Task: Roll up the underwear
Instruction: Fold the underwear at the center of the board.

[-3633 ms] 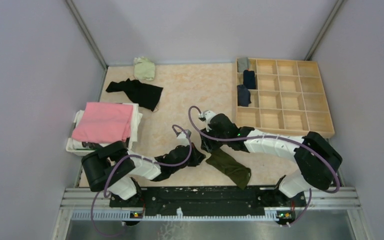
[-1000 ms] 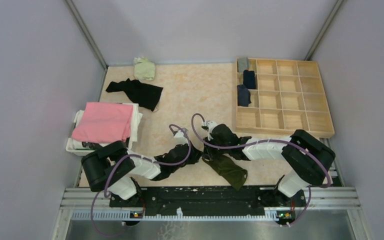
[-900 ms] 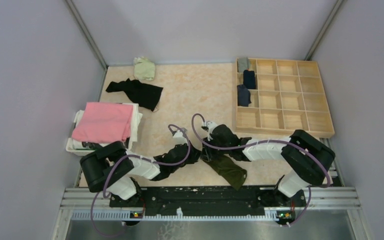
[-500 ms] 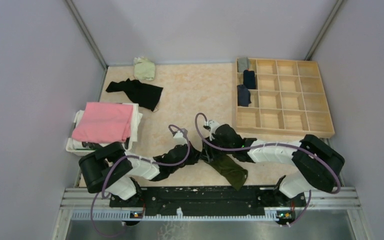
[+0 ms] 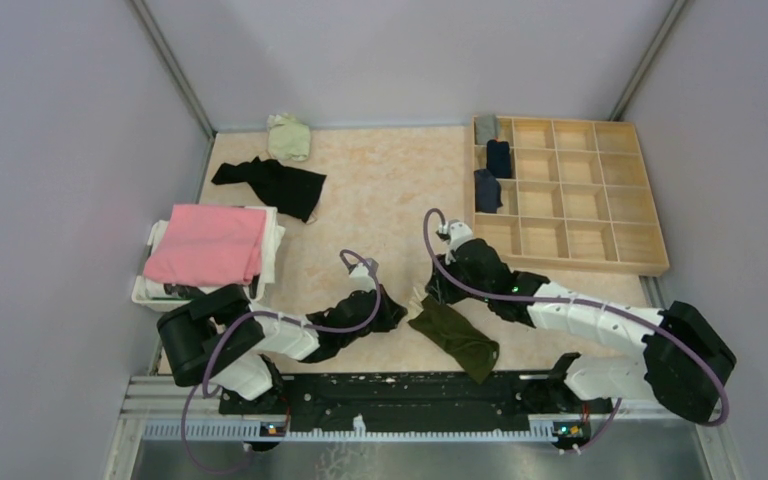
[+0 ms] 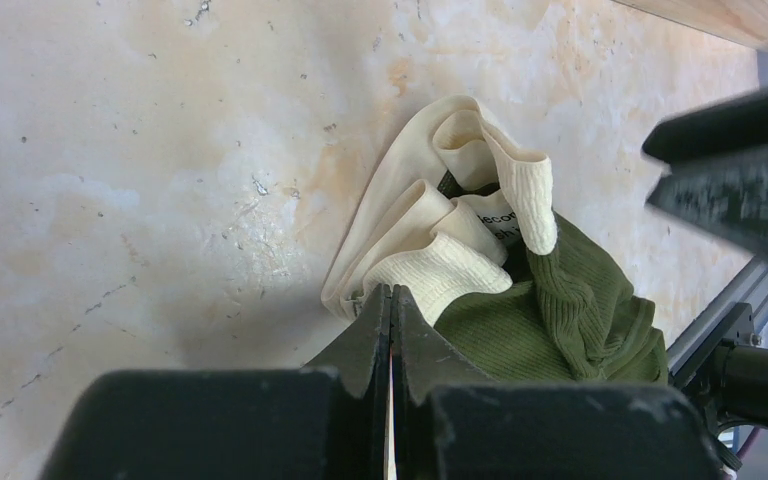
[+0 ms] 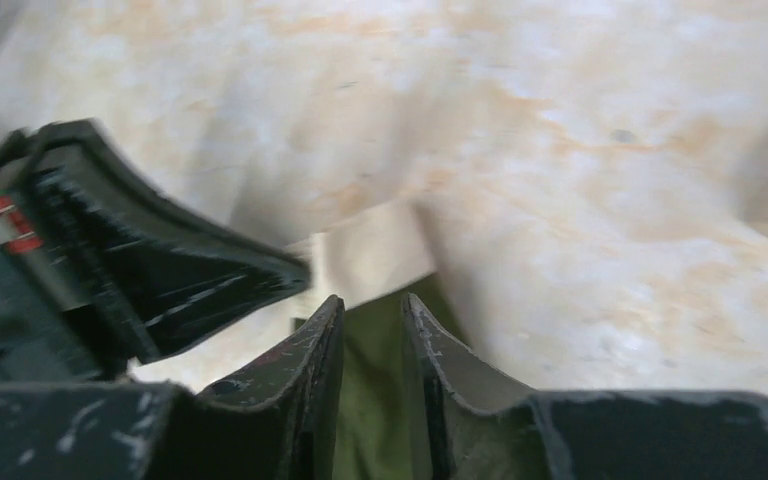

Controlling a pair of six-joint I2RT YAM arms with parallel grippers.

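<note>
The olive underwear [image 5: 457, 337] lies unrolled on the table [image 5: 380, 190] between both grippers. The left gripper [image 6: 391, 300] is closed tight at its cream waistband [image 6: 430, 270]. The right gripper [image 7: 368, 312] hangs over it, jaws slightly apart, and any hold is unclear. Three rolls [image 5: 487, 190] sit in the wooden tray [image 5: 650, 262], and a black garment [image 5: 270, 183] is not yet rolled.

Top view: bright, even overhead light; sharp throughout; only faint, soft shadows on the tabletop [image 5: 380, 180].
Left wrist: underwear [image 6: 560, 310] and tabletop crisp; grey shadow beside the left pincer [image 6: 391, 295]; right edge out of focus.
Right wrist: motion blur throughout; right pincer [image 7: 372, 305] dark, soft-edged.
</note>
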